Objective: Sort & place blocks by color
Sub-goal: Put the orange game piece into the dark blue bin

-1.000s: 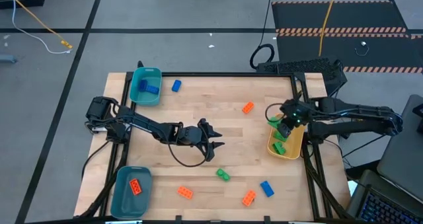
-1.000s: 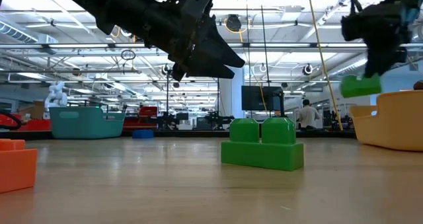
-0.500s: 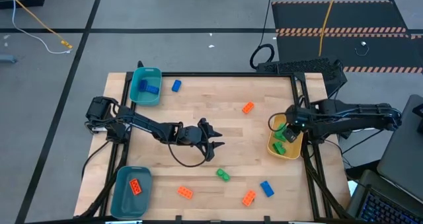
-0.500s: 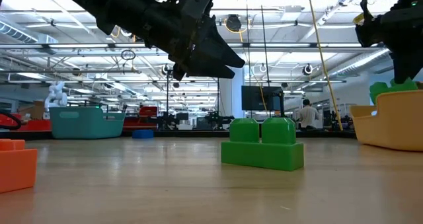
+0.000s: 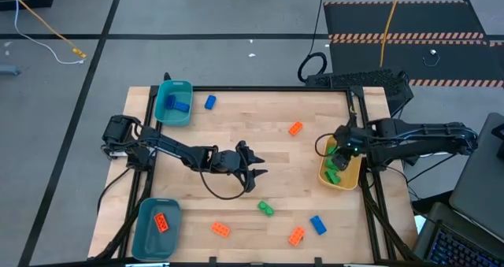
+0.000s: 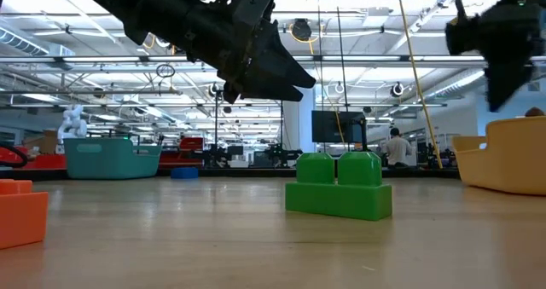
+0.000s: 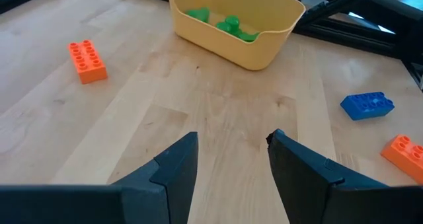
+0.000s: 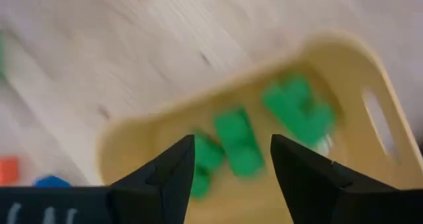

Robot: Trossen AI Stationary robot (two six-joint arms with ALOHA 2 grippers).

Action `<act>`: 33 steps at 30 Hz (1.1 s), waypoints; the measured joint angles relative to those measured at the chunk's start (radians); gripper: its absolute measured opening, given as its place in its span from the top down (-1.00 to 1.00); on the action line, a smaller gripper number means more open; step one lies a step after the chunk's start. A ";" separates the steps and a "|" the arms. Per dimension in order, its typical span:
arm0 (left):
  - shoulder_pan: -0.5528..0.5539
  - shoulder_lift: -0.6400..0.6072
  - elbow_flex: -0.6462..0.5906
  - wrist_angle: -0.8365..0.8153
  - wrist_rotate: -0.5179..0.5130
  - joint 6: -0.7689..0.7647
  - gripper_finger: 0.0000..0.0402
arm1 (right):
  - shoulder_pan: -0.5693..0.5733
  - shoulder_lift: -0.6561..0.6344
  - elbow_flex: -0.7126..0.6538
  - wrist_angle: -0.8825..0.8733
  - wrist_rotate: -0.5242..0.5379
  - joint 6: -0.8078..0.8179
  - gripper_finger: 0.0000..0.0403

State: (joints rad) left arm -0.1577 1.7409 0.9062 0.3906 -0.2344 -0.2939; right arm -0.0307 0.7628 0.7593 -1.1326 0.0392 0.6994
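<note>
The wooden surface [image 5: 252,141] is spanned by both dark arms. The left arm is stretched low toward mid-surface; the left pincer [image 5: 253,169] is seen hovering, fingers apart, nothing held. The right arm is bent inward from the right edge; the right pincer [image 5: 339,147] is poised above the yellow bin [image 5: 350,178], fingers apart, empty. Green blocks [image 8: 238,141] are seen inside that bin. Two teal bins [image 5: 174,103] are set at left. One green block [image 6: 339,185] is left near mid-surface, with orange blocks [image 5: 296,235] and blue blocks [image 5: 317,224] scattered around. An industrial hall is seen behind.
</note>
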 joint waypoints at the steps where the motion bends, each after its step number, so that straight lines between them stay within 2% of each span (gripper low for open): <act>1: 0.000 0.000 0.000 0.001 0.000 0.000 0.08 | 0.000 0.000 0.000 0.048 0.016 -0.031 0.03; 8: 0.000 0.000 0.000 0.001 0.000 -0.024 0.08 | -0.003 0.017 0.000 0.476 0.096 -0.318 0.03; 14: -0.002 0.000 0.000 0.006 0.000 -0.029 0.08 | -0.042 0.104 -0.003 0.564 0.118 -0.440 0.03; 18: -0.009 0.000 0.000 0.005 0.000 -0.016 0.08 | -0.041 0.164 -0.058 0.764 0.116 -0.460 0.02; 22: -0.023 -0.009 0.000 0.012 0.000 0.047 0.08 | -0.041 0.210 -0.129 1.005 0.117 -0.631 0.02; 26: -0.039 -0.014 0.000 0.120 0.000 0.101 0.08 | -0.040 0.245 -0.188 1.201 0.118 -0.689 0.02; 29: -0.050 -0.014 0.000 0.208 0.023 0.138 0.08 | -0.053 0.274 -0.192 1.226 0.146 -0.698 0.02; 33: -0.051 -0.015 0.000 0.202 0.083 0.143 0.08 | -0.092 0.324 -0.164 1.170 0.169 -0.724 0.02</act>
State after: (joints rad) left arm -0.2091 1.7260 0.9062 0.5926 -0.1512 -0.1513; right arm -0.1228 1.0871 0.5957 0.0374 0.2086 -0.0243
